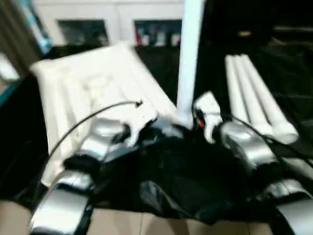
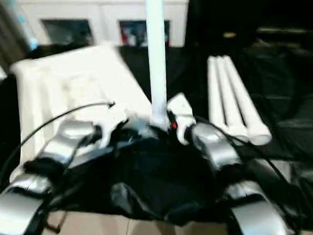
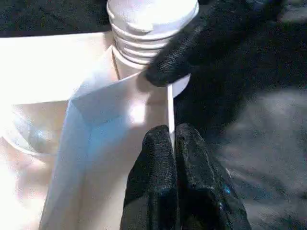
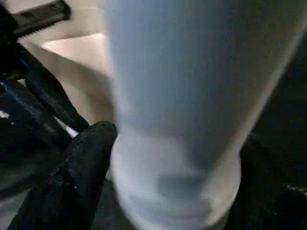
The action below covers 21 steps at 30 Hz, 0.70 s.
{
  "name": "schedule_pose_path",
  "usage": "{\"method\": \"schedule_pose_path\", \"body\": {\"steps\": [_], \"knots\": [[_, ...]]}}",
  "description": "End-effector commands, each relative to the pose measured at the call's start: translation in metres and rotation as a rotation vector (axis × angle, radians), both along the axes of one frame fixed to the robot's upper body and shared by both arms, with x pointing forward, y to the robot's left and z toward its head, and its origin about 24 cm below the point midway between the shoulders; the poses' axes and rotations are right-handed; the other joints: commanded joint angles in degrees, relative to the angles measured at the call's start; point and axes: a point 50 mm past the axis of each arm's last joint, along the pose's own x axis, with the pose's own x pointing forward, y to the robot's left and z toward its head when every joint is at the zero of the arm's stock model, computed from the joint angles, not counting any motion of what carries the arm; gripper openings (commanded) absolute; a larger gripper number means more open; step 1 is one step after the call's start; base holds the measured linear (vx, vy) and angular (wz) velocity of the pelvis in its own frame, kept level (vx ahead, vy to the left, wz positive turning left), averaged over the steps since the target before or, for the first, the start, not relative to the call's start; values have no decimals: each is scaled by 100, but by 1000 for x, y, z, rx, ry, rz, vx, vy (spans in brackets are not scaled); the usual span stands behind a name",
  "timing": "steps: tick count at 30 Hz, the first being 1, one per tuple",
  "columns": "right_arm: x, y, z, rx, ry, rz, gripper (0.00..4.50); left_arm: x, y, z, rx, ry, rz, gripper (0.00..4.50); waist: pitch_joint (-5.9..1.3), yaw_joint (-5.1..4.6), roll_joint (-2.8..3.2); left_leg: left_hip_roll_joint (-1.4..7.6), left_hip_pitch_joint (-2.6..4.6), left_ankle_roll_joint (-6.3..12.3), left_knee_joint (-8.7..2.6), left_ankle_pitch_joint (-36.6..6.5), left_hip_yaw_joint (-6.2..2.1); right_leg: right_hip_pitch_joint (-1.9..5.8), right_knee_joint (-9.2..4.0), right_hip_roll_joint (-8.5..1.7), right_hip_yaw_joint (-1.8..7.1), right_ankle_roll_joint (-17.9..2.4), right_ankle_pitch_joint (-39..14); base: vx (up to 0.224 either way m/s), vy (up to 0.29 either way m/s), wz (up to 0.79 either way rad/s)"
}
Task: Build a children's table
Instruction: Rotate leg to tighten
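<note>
The tabletop lies upside down on the left, on black cloth. At its near right corner the left gripper pinches the thin rim, fingers tight together. One leg stands upright in that corner's socket. The right gripper sits around its base, fingers spread wide. Three legs lie side by side, right.

Upright leg top cut off
</note>
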Motion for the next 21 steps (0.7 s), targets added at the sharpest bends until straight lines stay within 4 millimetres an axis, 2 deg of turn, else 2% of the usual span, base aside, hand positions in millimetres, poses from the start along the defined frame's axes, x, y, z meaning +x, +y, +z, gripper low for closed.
{"method": "schedule_pose_path", "body": {"steps": [1, 8, 12, 15, 17, 19, 20, 21], "knots": [[-4, -7, 8, 10, -6, 70, 370, -6, -3, 9, -85, -8, -100, 0, -446, -2, -36, 368, 224, 418, -387, -1131, -147, 257, -360, -447, 262, -1520, -596, 0, 0, 0], [-7, -8, 10, 24, 6, 107, 370, -10, 6, 9, -78, 5, -119, 0, -444, 1, -34, 349, 208, 284, -398, -1183, -155, 247, -380, -462, 269, -1408, -829, 0, 0, 0], [-11, -5, 6, 24, 28, 125, 329, -10, 8, 10, -70, 2, -115, 0, -449, -4, -57, 343, 196, 310, -395, -1085, -156, 253, -365, -452, 263, -1406, -712, 0, 0, 0], [-11, -2, 5, 36, 34, 111, 318, -10, 8, 11, -72, 0, -112, 0, -451, 0, -55, 347, 187, 341, -394, -1022, -159, 255, -354, -460, 264, -1398, -674, 0, 0, 0], [-10, -1, 1, 35, 34, 60, 290, -9, 8, 11, -75, -1, -102, 0, -451, -8, -60, 342, 191, 338, -392, -1026, -156, 247, -361, -459, 265, -1399, -700, 0, 0, 0], [-7, 0, -5, 29, 42, -28, 285, -7, 7, 9, -68, -10, -68, 0, -444, -28, -51, 340, 196, 288, -401, -1070, -159, 235, -371, -460, 268, -1384, -809, 0, 0, 0], [-3, 0, -10, 33, 50, -124, 283, -3, 5, 7, -43, -23, -23, 0, -439, -41, -25, 340, 206, 233, -410, -1147, -164, 220, -386, -461, 270, -1367, -920, 0, 0, 0], [-2, 0, -11, 35, 54, -152, 280, -2, 5, 7, -35, -29, -10, 0, -425, -87, -29, 329, 205, 148, -426, -1251, -167, 206, -407, -455, 280, -1349, -1035, 0, 0, 0]]}}
